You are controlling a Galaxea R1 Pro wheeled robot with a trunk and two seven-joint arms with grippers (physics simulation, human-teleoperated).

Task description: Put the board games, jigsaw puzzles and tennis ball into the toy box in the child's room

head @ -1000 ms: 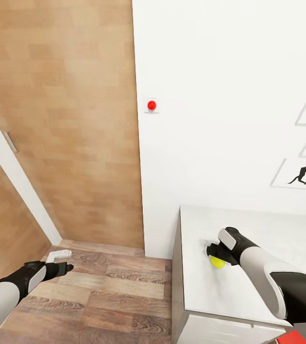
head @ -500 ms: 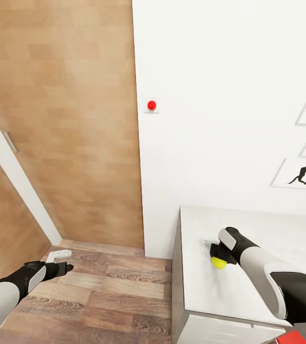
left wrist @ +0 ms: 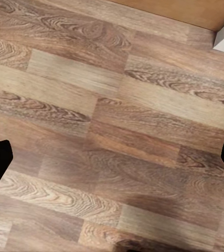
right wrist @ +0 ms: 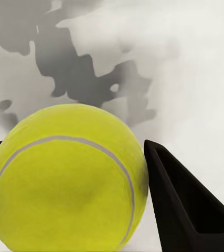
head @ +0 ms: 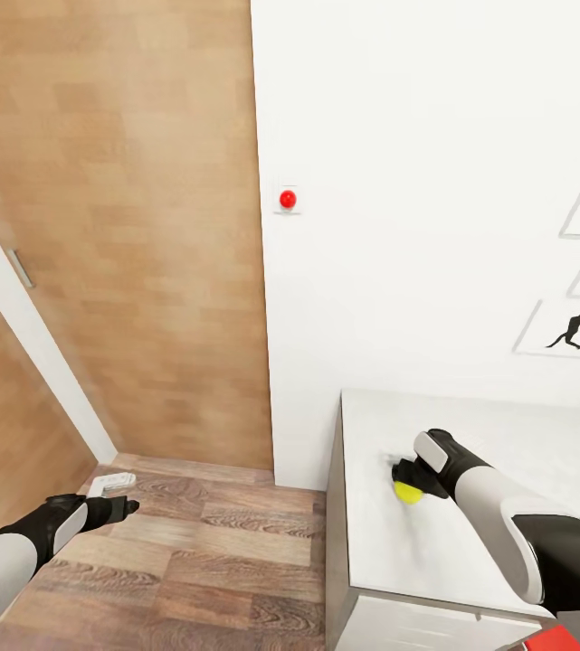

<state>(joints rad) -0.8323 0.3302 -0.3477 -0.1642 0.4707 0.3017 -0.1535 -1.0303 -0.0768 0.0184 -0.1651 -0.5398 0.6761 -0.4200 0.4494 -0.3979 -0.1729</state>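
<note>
tennis ball [head: 407, 492] on white table [head: 470, 551], near its left edge | right gripper [head: 409, 481] closed around it | light, fuzzy, round: you squeeze across its widest middle | left gripper [head: 127, 507] idle, width unclear

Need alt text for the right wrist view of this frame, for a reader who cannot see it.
A fuzzy yellow-green tennis ball with a pale curved seam sits between the right gripper's two black fingers, which stand close against its sides. Behind it lies the white table top, mottled with grey shadow patches.
</note>
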